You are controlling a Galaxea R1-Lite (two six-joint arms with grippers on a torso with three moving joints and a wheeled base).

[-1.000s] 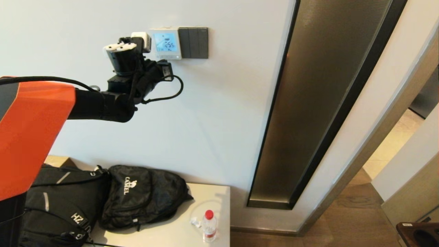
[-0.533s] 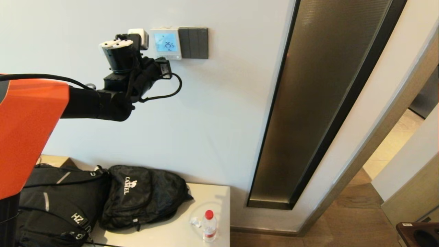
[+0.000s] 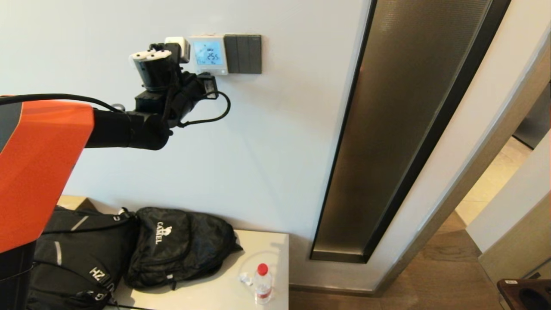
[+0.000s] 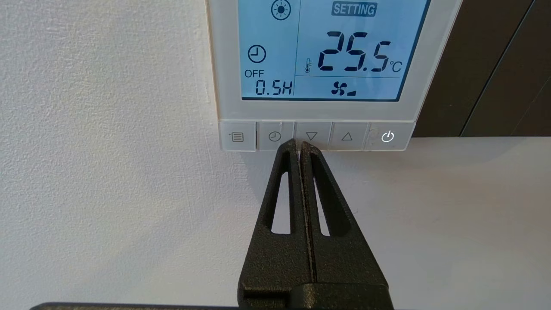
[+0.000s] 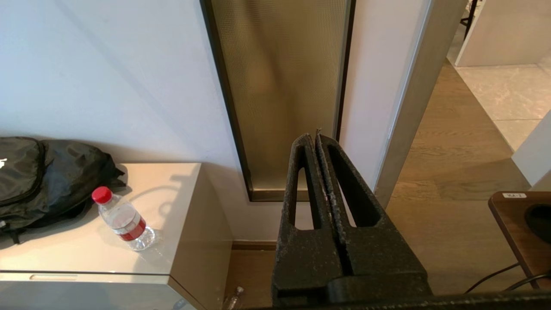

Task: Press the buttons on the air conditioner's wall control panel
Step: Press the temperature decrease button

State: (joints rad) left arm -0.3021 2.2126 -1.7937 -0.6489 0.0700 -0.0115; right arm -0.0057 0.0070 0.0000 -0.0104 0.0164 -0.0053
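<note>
The left gripper [image 4: 298, 145], fingers pressed together and holding nothing, points at the buttons [image 4: 316, 137] along the lower edge of the air conditioner's wall control panel [image 3: 209, 54], its tips at the seam between the clock and down-arrow keys. The panel's blue screen [image 4: 331, 49] reads 25.5 °C, mounted on a white wall [image 3: 267, 142] beside a dark grey switch plate [image 3: 243, 54]. Below, a pale table [image 3: 224, 288] carries two black backpacks [image 3: 176, 245] and a red-capped water bottle [image 3: 262, 283]. The right gripper [image 5: 313, 140], likewise closed and empty, hangs low facing a tall bronze glass panel [image 5: 280, 86] and wood floor [image 5: 447, 172].
</note>
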